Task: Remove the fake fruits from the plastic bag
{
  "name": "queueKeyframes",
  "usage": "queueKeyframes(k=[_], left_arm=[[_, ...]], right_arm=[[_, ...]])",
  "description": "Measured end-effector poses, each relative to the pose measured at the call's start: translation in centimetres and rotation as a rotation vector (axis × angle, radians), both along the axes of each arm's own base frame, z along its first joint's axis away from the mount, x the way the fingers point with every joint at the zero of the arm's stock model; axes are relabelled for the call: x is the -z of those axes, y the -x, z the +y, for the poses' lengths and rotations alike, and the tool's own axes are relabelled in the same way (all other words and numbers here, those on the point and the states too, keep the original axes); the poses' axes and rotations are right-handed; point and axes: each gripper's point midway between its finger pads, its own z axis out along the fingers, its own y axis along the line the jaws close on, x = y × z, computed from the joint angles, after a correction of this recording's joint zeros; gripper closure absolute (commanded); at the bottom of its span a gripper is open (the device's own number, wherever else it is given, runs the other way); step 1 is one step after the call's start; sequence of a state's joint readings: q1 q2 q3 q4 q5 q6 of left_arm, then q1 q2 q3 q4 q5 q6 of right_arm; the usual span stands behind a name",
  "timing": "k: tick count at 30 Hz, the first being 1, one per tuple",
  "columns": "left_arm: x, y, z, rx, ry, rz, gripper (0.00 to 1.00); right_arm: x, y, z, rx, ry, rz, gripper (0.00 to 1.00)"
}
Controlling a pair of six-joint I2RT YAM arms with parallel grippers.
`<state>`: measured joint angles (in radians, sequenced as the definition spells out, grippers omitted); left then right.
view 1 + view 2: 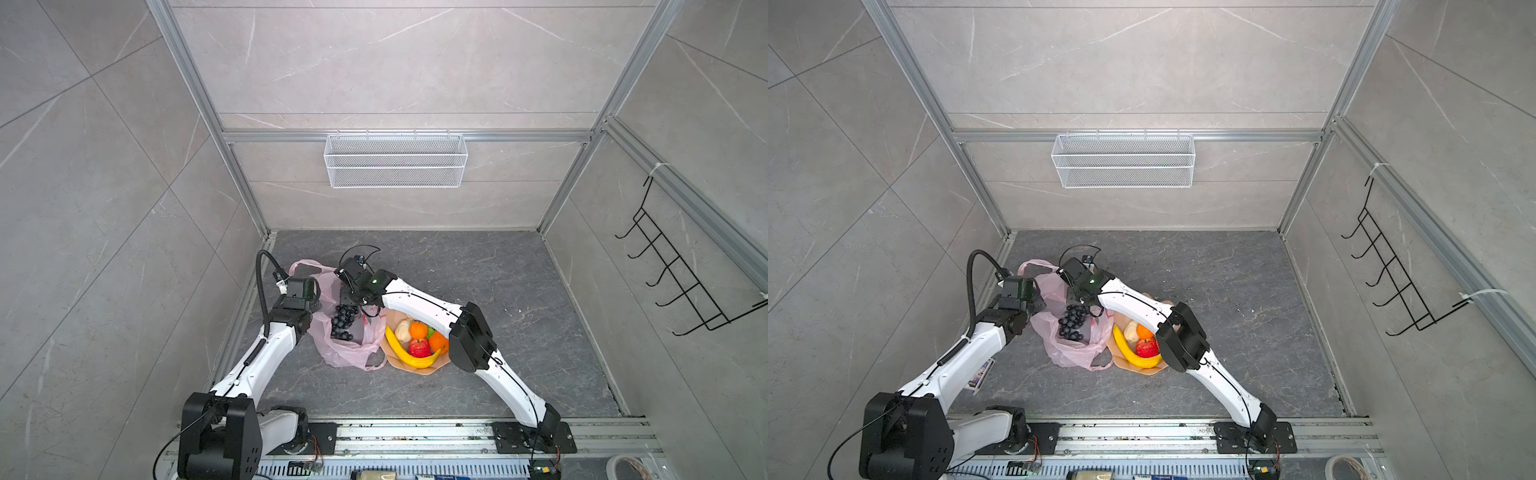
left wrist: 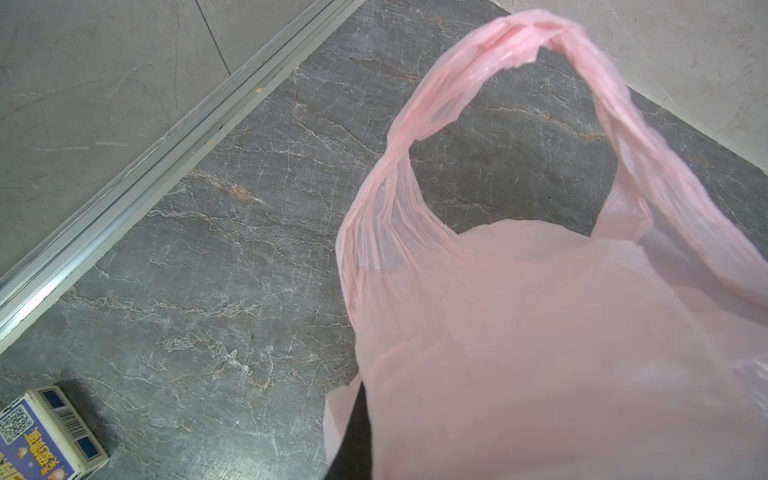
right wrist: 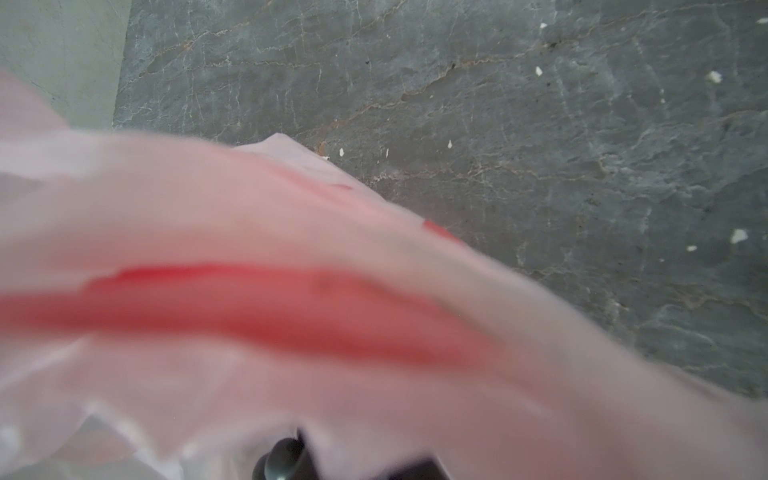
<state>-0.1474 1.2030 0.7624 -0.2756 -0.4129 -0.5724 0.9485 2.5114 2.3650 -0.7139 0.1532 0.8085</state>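
Note:
The pale-pink plastic bag (image 1: 353, 353) lies crumpled on the dark floor in both top views, mouth pulled open. A dark purple grape bunch (image 1: 343, 322) sits inside it. My left gripper (image 1: 319, 305) is shut on the bag's left rim; in the left wrist view the bag (image 2: 540, 332) drapes over it, with one loop handle standing up. My right gripper (image 1: 352, 304) reaches down into the bag at the top of the grapes; blurred plastic (image 3: 291, 249) hides its jaws. On the plate lie a banana (image 1: 409, 355), two oranges (image 1: 418, 330), an apple (image 1: 419, 348) and a cream lumpy fruit (image 1: 402, 331).
The peach plate (image 1: 434, 369) touches the bag's right side, partly under my right forearm. A small printed box (image 2: 45, 436) lies near the left rail. A white wire basket (image 1: 395, 160) hangs on the back wall and a black hook rack (image 1: 681, 274) on the right wall.

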Motion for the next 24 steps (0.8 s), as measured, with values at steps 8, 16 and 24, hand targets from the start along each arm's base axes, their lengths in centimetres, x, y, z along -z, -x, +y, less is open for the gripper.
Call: queueKeyframes(k=[8,16,24], left_arm=[[0.0,0.0,0.0,0.0,0.0,0.0,1.0],[0.0,0.0,0.0,-0.002,-0.001,0.0,1.0],[0.0,0.0,0.1,-0.002,-0.002,0.0,1.0]], right_arm=[[1.3,0.4,-0.5,0.001,0.027,0.017,0.8],[2.2,0.8,-0.6,-0.006,0.042,0.031,0.69],[2.1,0.9,-0.4,-0.01,0.038,0.032,0.68]])
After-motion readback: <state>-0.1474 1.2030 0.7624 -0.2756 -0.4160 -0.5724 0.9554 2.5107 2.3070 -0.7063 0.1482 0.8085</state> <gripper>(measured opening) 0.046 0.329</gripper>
